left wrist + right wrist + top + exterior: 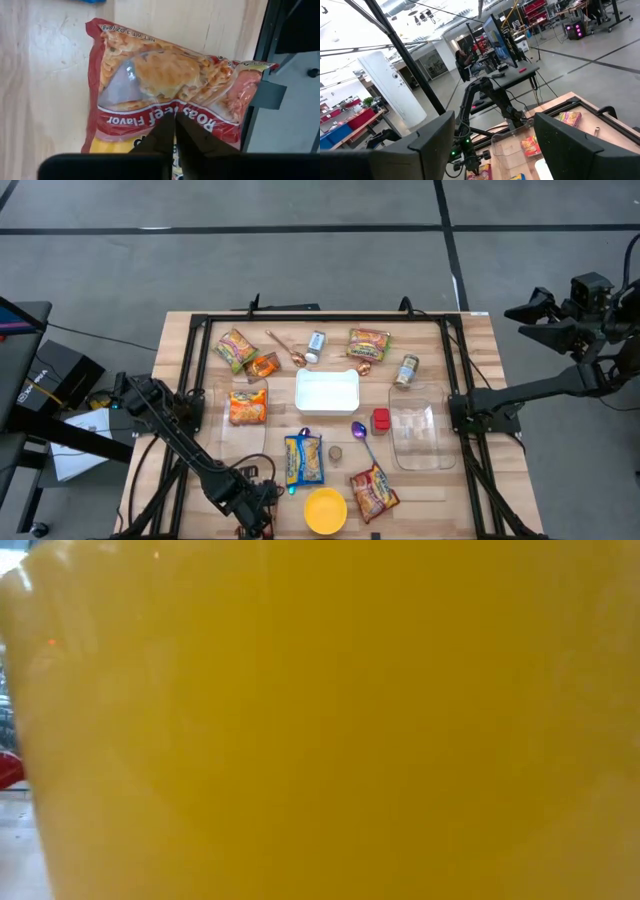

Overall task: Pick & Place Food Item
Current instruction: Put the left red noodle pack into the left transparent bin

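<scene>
At the table's near edge, left of centre: my left gripper (174,131), jaws pinched together with nothing between them. Just ahead of the tips, flat on the wood: roast beef noodle packet (165,87), long axis running across my line of approach, so I judge a wrist turn is needed. In the overhead view it lies beside the yellow bowl (325,510). Right gripper (495,145): jaws wide, parked off the table's right side, far from the packet.

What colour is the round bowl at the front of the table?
Yellow. The bowl shows best in the high view, near the table's front edge.
</scene>
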Controlling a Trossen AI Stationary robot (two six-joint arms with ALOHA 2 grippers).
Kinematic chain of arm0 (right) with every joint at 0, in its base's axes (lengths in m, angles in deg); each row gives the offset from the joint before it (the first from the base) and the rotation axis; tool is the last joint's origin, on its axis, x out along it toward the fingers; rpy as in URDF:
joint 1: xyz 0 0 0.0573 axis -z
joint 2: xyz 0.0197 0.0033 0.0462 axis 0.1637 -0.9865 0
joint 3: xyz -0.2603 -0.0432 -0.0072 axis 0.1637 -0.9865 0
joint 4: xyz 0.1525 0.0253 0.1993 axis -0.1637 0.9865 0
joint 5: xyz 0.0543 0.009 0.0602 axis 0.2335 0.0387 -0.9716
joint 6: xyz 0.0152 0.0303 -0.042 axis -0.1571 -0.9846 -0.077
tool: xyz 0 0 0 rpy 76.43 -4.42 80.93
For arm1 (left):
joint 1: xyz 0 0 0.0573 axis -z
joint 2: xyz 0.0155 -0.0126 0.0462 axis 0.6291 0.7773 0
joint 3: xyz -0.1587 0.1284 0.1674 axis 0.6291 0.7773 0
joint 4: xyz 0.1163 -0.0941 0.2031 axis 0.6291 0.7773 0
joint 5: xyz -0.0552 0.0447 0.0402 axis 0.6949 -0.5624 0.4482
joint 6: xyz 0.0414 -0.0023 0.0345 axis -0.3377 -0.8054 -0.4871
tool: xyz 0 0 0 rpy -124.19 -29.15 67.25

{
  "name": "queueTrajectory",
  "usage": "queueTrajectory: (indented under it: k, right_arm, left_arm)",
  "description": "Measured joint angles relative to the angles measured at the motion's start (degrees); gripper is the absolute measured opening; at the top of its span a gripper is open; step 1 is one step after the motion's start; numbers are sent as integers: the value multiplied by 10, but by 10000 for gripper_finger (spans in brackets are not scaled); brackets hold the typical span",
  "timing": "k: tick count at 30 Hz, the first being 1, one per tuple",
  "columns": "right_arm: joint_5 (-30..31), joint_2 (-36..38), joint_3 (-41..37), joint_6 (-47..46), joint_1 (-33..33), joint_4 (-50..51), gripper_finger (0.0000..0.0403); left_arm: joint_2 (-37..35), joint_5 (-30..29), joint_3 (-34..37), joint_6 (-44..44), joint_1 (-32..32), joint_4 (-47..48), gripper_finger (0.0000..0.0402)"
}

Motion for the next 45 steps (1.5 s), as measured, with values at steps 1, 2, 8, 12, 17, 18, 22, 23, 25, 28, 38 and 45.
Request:
queueTrajectory:
  k: [1,2,8,12,17,18,22,23,25,28,38,45]
  right_arm:
    - [0,0,0,1,0,0,265]
    - [0,0,0,1,0,0,265]
    - [0,0,0,1,0,0,265]
    - [0,0,0,1,0,0,265]
    - [0,0,0,3,0,0,265]
    - [0,0,0,3,0,0,265]
    - [0,0,0,3,0,0,265]
    - [-1,0,0,3,0,0,265]
    - [-2,0,0,3,0,0,265]
    - [-2,0,0,3,0,0,265]
    - [-2,0,0,3,0,0,265]
    - [-2,0,0,1,0,0,265]
  left_arm:
    - [0,0,0,1,0,0,6]
    - [0,1,0,1,0,0,6]
    - [-17,13,4,-8,1,-1,0]
    - [-52,11,3,-10,1,-3,0]
    - [-97,-1,2,-17,1,-1,0]
    - [-103,-2,2,-17,1,0,0]
    - [-131,-7,2,-17,-2,-5,0]
    - [-140,-12,2,-15,-3,-7,0]
    - [-157,-34,2,-7,-4,-7,0]
    - [-194,-91,2,15,-4,-10,0]
    - [-286,-287,1,89,-44,18,0]
    - [-290,-313,1,199,-118,42,0]
